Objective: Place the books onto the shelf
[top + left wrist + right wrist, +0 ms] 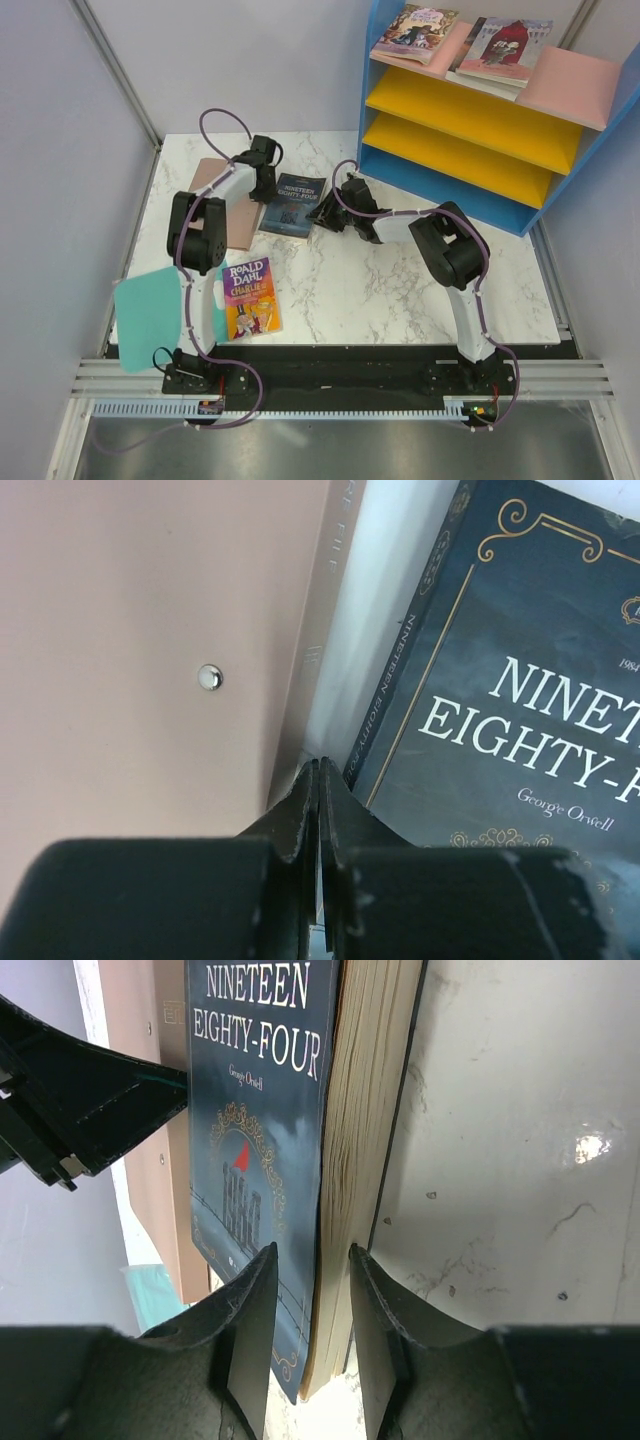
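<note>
Right now, mid-pick on Nineteen Eighty-Four (293, 205). Lies flat on the table (400, 290), left of centre, just beside the brownish-pink board (212, 178), well apart from the shelf (440, 193). Straddled at the page edge by the right gripper (313, 1255): jaws partway in, one over the cover, other on the table side, slim gaps showing, so no firm pinch yet. Flanked on the spine side by the left gripper (318, 772), jaws pressed flat together, holding nothing, tips in the slot btwn board and book. Prob a backstop, though contact w/ the spine too close to call.

Progress, approx: one book (413, 30) and a second book (505, 48) already up on the pink top board (575, 85). Roald Dahl (252, 297) flat near the left arm's base, not yet picked.

Next, prob: squeeze down on the page block w/o letting the cover slip. Lift clear of the table, swing right and up toward the shelf. Lay onto a board w/ room, e.g. a yellow board (460, 110) or the bare right part of the pink. Watch for sag: thin paperback held by one edge, likely to droop or fan open. Keep left tips clear on the lift.
</note>
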Tool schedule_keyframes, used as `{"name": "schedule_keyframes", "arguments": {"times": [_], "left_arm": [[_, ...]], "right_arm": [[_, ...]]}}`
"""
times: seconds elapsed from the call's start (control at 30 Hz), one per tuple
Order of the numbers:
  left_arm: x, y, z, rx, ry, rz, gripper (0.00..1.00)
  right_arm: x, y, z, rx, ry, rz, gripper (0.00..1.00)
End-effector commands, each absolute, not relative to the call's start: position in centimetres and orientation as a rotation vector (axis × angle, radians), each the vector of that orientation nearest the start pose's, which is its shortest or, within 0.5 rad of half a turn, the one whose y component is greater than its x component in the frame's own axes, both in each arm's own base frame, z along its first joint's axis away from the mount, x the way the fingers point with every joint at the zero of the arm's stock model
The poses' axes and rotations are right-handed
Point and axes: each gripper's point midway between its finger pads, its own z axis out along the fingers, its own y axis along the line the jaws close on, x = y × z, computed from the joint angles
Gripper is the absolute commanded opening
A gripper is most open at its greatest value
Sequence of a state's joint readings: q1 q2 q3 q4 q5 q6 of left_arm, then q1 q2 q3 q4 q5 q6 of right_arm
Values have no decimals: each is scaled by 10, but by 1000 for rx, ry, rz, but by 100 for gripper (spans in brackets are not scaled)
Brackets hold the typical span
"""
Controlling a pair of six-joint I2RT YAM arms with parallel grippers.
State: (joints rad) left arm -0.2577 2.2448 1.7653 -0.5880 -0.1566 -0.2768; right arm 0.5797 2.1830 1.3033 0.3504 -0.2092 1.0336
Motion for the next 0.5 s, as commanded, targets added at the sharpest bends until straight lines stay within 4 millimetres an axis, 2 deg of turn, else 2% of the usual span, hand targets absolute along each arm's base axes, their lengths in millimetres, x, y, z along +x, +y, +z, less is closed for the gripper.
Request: {"name": "schedule_keyframes", "arguments": {"times": [0.0,0.2,0.47], "left_arm": [[442,-218,28,189,2721,-320,2],[434,-217,24,197,2730,-298,2],[427,-219,14,195,2759,-325,2]], "right_arm": [[446,410,123,279,2042,1351,40],[436,406,156,255,1956,1402,39],[427,408,153,245,1971,1391,37]]}}
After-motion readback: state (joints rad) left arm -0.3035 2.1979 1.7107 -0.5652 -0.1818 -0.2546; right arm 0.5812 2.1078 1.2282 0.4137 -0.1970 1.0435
